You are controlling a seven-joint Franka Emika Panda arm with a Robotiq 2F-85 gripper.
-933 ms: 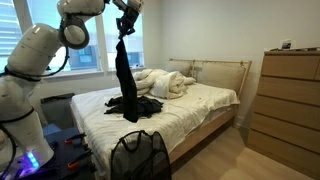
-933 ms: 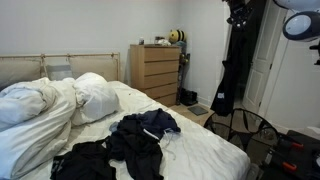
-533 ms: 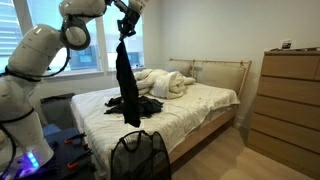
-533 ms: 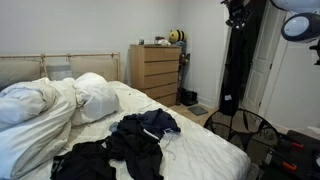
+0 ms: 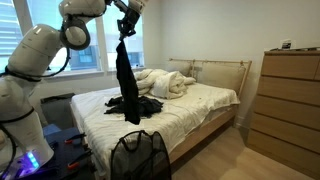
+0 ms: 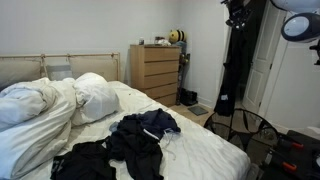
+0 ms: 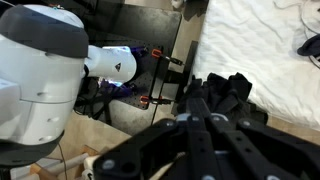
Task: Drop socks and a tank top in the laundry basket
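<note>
My gripper [image 5: 126, 27] is high up near the window and shut on a long black garment, the tank top [image 5: 125, 85], which hangs straight down; it also shows in an exterior view [image 6: 233, 65]. Its lower end hangs over the bed edge, above and behind the black mesh laundry basket [image 5: 139, 156], whose rim shows in an exterior view [image 6: 244, 128]. In the wrist view the shut jaws [image 7: 195, 112] pinch black cloth. More dark clothes [image 6: 135, 145] lie in a heap on the bed. I cannot pick out socks.
The bed [image 5: 205, 105] has a white sheet, a rumpled duvet and pillows [image 6: 50, 100]. A wooden dresser [image 5: 290, 100] stands by the wall, also seen in an exterior view [image 6: 157, 72]. The robot's base [image 7: 40, 75] and stand are beside the bed.
</note>
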